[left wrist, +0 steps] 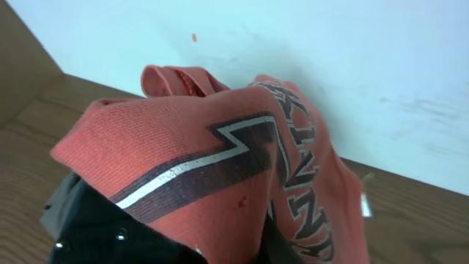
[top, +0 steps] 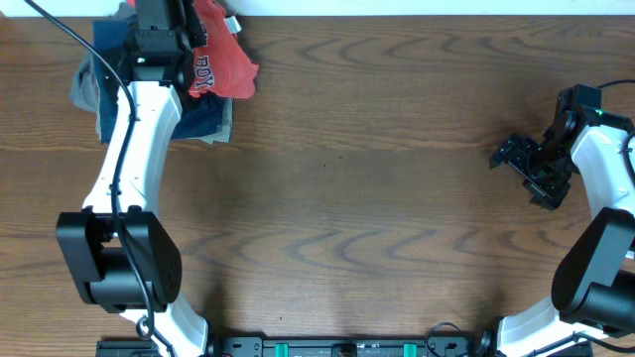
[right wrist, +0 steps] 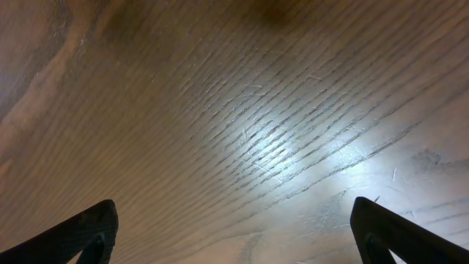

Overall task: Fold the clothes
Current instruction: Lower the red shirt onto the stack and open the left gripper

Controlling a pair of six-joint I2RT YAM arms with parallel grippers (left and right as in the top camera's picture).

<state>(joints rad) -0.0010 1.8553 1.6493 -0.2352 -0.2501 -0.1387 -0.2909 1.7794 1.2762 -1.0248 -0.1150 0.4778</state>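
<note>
The red-orange T-shirt (top: 223, 59) with white-and-dark lettering is held up at the table's far left, above a pile of other garments. My left gripper (top: 164, 45) is above that pile and is shut on the shirt. The left wrist view shows the shirt (left wrist: 220, 154) draped over the dark fingers and lifted, its lettering facing the camera, with the white wall behind. My right gripper (top: 526, 169) is open and empty over bare wood at the far right; its two fingertips (right wrist: 234, 235) stand wide apart in the right wrist view.
Blue, grey and khaki garments (top: 99, 84) lie heaped under and beside the red shirt at the far left corner. The white wall runs along the table's far edge (top: 417, 8). The brown wood table (top: 347, 198) spans the middle.
</note>
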